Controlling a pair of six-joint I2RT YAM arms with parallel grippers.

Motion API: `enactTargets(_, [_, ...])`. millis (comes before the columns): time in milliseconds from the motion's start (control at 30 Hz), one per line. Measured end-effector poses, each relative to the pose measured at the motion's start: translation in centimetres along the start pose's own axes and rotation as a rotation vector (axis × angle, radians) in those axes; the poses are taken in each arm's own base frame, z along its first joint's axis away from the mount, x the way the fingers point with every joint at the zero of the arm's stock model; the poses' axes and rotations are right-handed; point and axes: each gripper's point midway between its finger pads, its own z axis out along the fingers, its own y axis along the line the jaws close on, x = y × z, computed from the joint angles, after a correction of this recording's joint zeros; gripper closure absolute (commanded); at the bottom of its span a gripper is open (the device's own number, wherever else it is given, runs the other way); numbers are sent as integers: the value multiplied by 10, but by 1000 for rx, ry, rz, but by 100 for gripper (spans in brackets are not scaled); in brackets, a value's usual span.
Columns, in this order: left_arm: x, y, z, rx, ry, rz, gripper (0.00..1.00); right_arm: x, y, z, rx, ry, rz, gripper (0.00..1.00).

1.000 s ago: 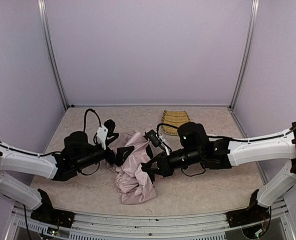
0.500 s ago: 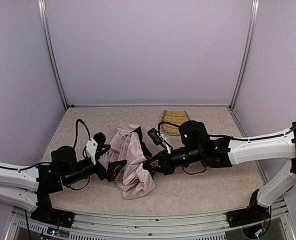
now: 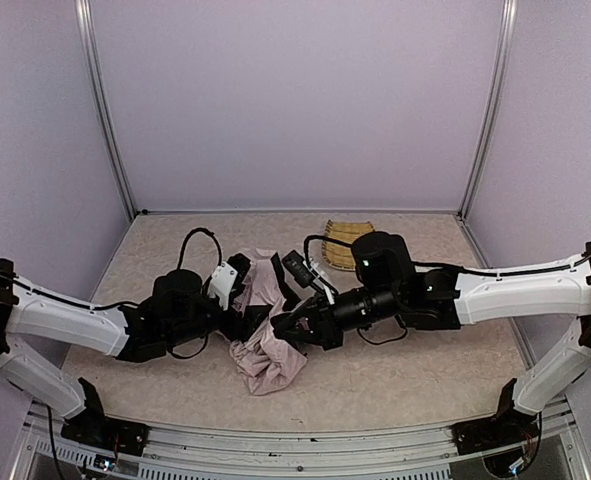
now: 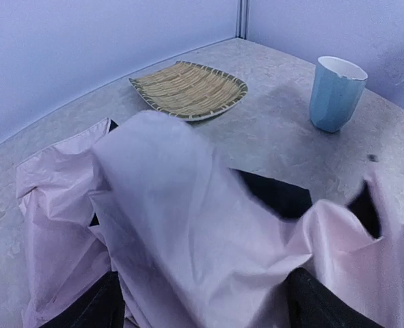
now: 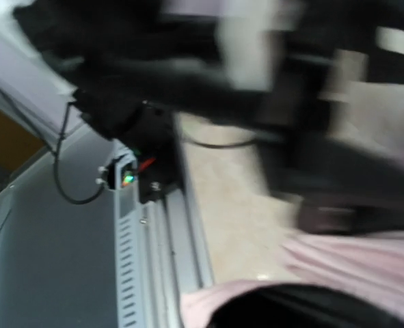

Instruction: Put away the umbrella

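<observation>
The umbrella (image 3: 265, 345) lies crumpled on the table between the arms, pale-pink fabric with black lining showing. Its shaft and handle are hidden. My left gripper (image 3: 250, 318) is pushed into the fabric from the left. In the left wrist view the pink fabric (image 4: 188, 225) fills the space between the two fingers (image 4: 99, 309), which stand wide apart. My right gripper (image 3: 290, 333) presses into the fabric from the right. The right wrist view is blurred: pink fabric (image 5: 352, 260) and black lining sit at the jaws, and the fingers cannot be made out.
A woven yellow tray (image 3: 347, 236) lies at the back of the table, also in the left wrist view (image 4: 188, 89). A pale-blue cup (image 4: 336, 92) stands right of it. The table's front rail (image 5: 154, 253) shows in the right wrist view.
The left arm pulled back toward its base, then came forward into the fabric again. The fabric rose, then stayed about as high. The right gripper shifted slightly left.
</observation>
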Motion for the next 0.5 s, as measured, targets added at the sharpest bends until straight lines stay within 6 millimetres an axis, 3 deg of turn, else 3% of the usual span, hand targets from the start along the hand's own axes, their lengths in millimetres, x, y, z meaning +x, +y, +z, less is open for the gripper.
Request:
enactTargets(67, [4, 5, 17, -8, 27, 8, 25, -4, 6, 1, -18, -6, -17, 100])
enactTargets(133, [18, -2, 28, 29, 69, 14, 30, -6, 5, 3, -18, -8, -22, 100])
enactTargets(267, [64, -20, 42, 129, 185, -3, 34, -16, -12, 6, 27, -31, -13, 100])
enactTargets(333, [76, -28, 45, 174, 207, -29, 35, -28, -31, 5, 76, -65, -3, 100])
enactTargets(500, [81, -39, 55, 293, 195, -121, 36, -57, -94, 3, 210, -151, 48, 100])
